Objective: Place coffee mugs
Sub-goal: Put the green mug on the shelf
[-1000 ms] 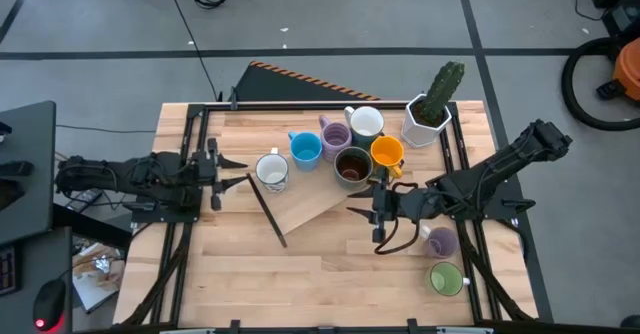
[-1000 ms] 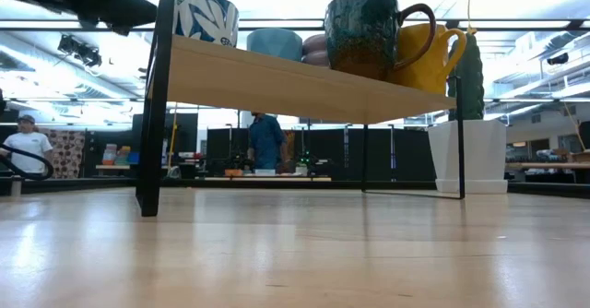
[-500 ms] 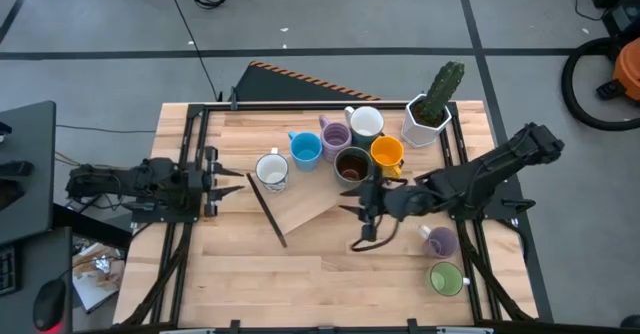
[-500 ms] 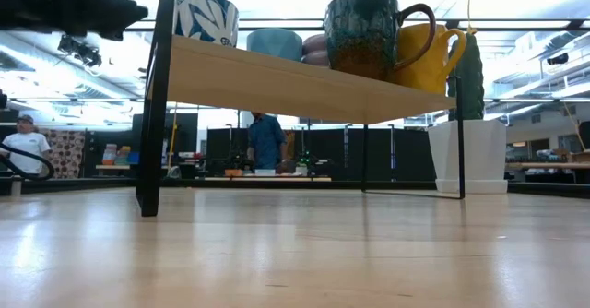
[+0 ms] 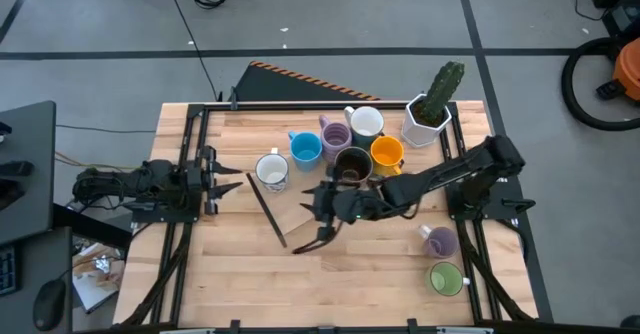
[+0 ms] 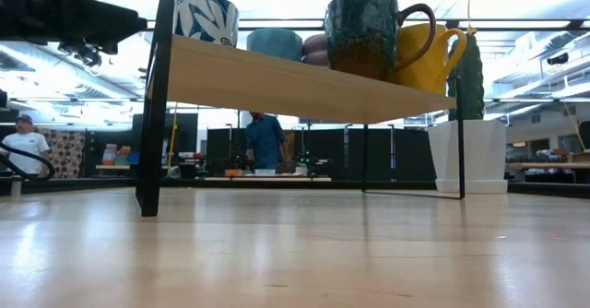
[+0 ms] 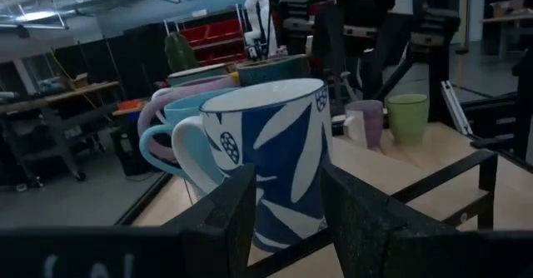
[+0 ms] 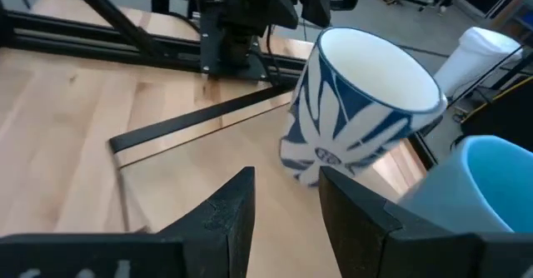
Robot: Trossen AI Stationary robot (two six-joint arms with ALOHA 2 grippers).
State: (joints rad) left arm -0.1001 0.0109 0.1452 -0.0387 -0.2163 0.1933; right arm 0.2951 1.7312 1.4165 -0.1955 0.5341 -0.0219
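Six of eight mugs sit on the raised shelf (image 5: 300, 209); two are left on the table.
Left gripper (image 5: 228, 177) waits at the left edge, fingers spread, empty, pointing at the white blue-leaf mug (image 5: 271, 170). On the shelf, left to right: that mug, blue mug (image 5: 306, 149), lavender mug (image 5: 335, 135), dark brown mug (image 5: 352, 165), white mug (image 5: 366, 123), orange mug (image 5: 386, 153). Right gripper (image 5: 322, 200) hovers over the shelf near the white blue-leaf mug, jaws apart, holding nothing. Second lavender mug (image 5: 440, 241) and green mug (image 5: 446, 278) stand near the right front corner, not yet shelved. Cactus pot (image 5: 428, 119) at the back right.
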